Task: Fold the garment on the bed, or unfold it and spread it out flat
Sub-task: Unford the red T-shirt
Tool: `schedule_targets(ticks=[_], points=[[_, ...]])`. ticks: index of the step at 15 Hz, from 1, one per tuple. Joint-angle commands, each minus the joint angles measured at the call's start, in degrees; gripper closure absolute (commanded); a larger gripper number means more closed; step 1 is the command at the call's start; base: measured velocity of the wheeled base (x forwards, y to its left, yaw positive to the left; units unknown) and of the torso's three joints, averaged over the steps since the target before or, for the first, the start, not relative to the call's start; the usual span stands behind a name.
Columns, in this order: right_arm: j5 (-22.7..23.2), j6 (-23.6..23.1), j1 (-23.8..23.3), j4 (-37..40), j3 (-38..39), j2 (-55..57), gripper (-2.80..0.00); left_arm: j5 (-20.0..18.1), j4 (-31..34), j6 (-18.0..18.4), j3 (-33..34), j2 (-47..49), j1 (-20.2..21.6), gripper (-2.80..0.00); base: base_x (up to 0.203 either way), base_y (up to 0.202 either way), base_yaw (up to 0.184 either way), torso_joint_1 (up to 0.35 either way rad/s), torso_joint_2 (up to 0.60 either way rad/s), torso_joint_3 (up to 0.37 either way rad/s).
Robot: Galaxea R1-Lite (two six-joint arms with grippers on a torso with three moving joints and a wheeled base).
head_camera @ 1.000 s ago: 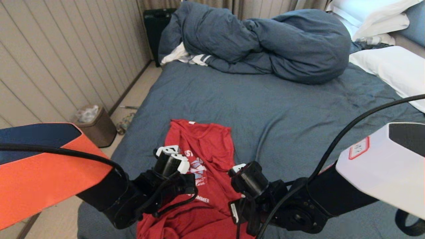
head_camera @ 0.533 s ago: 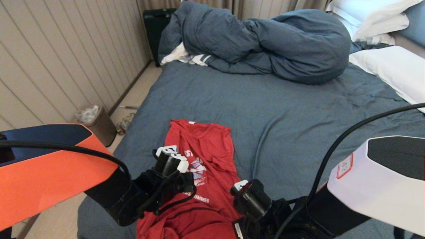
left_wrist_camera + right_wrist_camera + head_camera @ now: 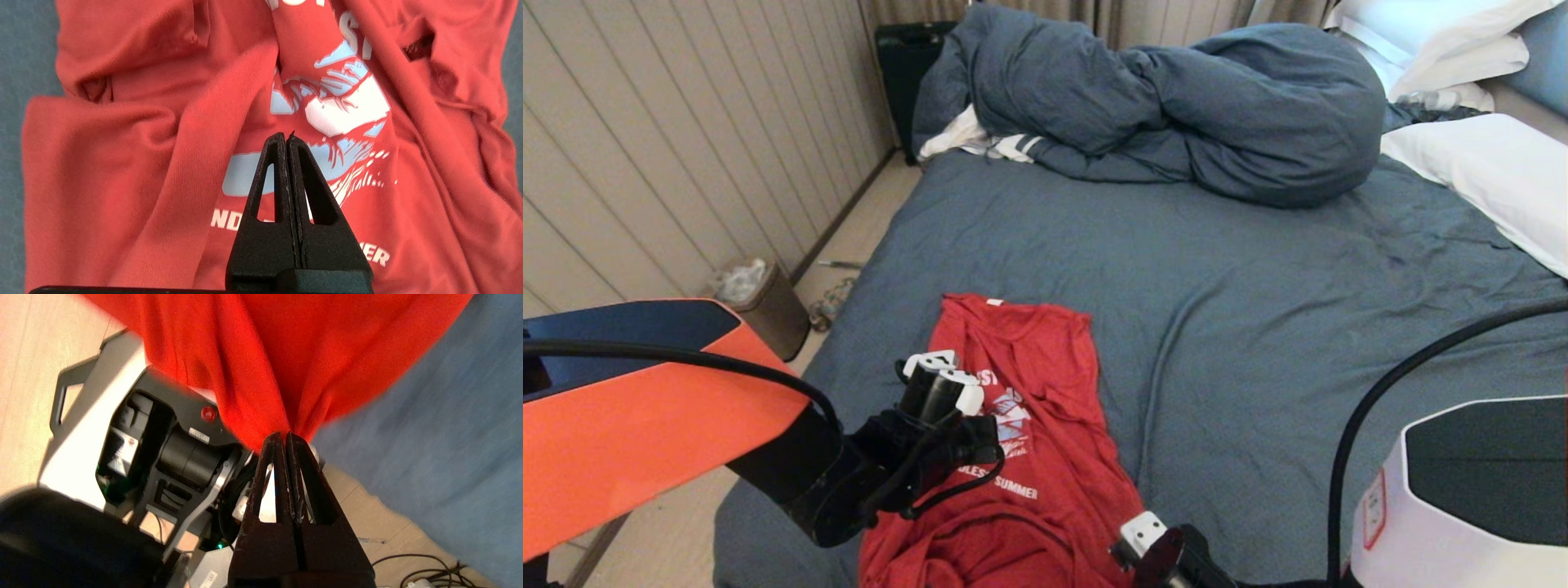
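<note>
- The right arm (image 3: 1462, 490) has dropped low and back toward the near edge of the bed since a second ago; then its wrist sat beside the shirt's right edge at mid-height of the head view, now only the tip of that wrist shows at the bottom.
- The right gripper (image 3: 284, 435) is clenched on a bunch of the red T-shirt (image 3: 1029, 425): in the right wrist view the two black fingers (image 3: 269, 473) are pressed together with red cloth gathered at their tips and fanning out from them.
- That pinched part hangs off the near edge of the bed, with the floor and the robot's base behind it.
- The left gripper (image 3: 287, 136) has barely moved; it hovers over the printed chest of the T-shirt, its fingers closed together, with no cloth seen between them.
- The T-shirt lies on the near left part of the bed (image 3: 1258, 269), collar toward the far side, its lower part rumpled near the bed's edge; with the right wrist gone, its right side now shows uncovered.
- The bunched duvet (image 3: 1176, 106) at the far end, the white pillows (image 3: 1486, 171) at the right and the bin (image 3: 760, 306) on the floor to the left are unchanged.
</note>
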Motion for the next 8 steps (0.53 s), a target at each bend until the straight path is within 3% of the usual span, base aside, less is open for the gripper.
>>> schedule_targets(ticks=[1,4,8], points=[[-0.05,0.13,0.91,-2.36,3.19,0.97,0.0,0.14,-0.26,-0.19,-0.05,-0.39,0.05,0.0,0.0,0.0,0.0,0.0,0.0,0.0],[-0.5,1.36,1.27,-10.62,7.17,-0.13,0.0,0.14,-0.13,-0.2,0.2,-1.25,0.05,0.0,0.0,0.0,0.0,0.0,0.0,0.0],[-0.66,-0.19,-1.74,-12.79,5.59,-9.77,0.0,0.14,0.62,-0.07,0.82,-3.32,-0.09,0.0,0.0,0.0,0.0,0.0,0.0,0.0]])
